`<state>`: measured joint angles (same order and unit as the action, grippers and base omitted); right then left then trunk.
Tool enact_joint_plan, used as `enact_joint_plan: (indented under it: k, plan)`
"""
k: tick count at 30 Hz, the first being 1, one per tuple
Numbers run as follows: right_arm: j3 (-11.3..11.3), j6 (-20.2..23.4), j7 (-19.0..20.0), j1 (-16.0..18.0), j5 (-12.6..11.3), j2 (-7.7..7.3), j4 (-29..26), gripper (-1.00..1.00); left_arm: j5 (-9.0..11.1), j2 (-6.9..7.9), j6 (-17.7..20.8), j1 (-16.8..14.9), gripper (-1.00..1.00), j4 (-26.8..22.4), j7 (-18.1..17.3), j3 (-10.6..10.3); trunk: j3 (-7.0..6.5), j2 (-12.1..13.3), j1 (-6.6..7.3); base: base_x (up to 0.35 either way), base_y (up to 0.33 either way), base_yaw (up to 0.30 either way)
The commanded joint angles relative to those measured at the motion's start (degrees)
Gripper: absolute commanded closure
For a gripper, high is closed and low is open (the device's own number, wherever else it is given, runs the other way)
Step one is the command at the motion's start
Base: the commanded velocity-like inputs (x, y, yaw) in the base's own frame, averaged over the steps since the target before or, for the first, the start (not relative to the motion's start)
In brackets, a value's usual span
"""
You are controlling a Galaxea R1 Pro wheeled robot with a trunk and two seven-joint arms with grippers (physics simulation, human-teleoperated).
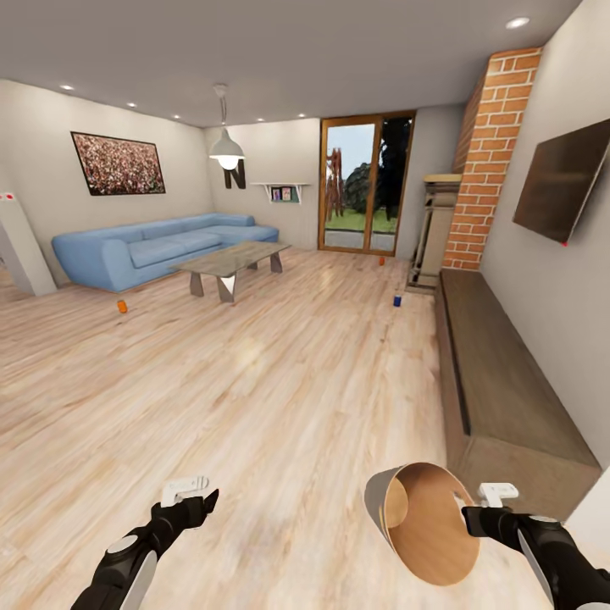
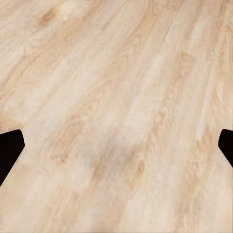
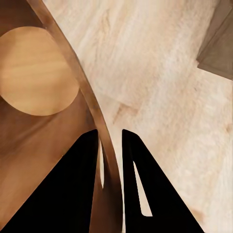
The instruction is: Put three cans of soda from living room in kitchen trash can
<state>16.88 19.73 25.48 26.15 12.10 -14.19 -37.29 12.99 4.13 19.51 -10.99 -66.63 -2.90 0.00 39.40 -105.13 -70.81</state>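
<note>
Living room, head view. The right gripper [image 1: 468, 518] at lower right is clenched on the rim of the tash can [image 1: 424, 521], which is carried tilted with its brown inside facing the camera. In the right wrist view the two dark fingers [image 3: 73, 189] straddle the bin wall [image 3: 104, 141], one inside, one outside.

The left gripper [image 1: 206, 500] at lower left hangs over bare wood floor [image 1: 280, 398]; its fingers are spread wide and hold nothing, the tips [image 2: 9, 148] sitting at opposite edges of the left wrist view.

An orange can [image 1: 122, 307] stands on the floor at middle left, before the blue sofa [image 1: 161, 246]. The dark blue can [image 1: 396, 300] stands right of centre near the long bench [image 1: 500, 381]. A second orange can [image 1: 381, 261] lies farther back, by the glass door [image 1: 366, 185].
</note>
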Motion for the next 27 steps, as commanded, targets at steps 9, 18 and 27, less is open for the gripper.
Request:
enact_joint_plan:
  k: [9, 18, 27]
  plan:
    - [0.08, 0.13, 0.27, 0.04, -0.76, 0.04, -0.06, 1.00, -0.06, 0.00, -0.04, 0.00, -1.00, 0.00, 0.00, 0.00, 0.34, 0.00, 0.00, 0.326, 0.082, 0.092]
    - [0.08, 0.13, 0.27, 0.04, -0.76, 0.04, -0.06, 1.00, -0.07, 0.00, -0.04, 0.00, -1.00, 0.00, 0.00, 0.00, 0.69, 0.00, 0.00, 0.326, 0.083, 0.096]
    - [0.08, 0.13, 0.27, 0.04, -0.76, 0.04, -0.06, 1.00, -0.07, 0.00, -0.02, 0.00, -1.00, 0.00, 0.00, 0.00, 1.10, 0.00, 0.00, 0.326, 0.091, 0.099]
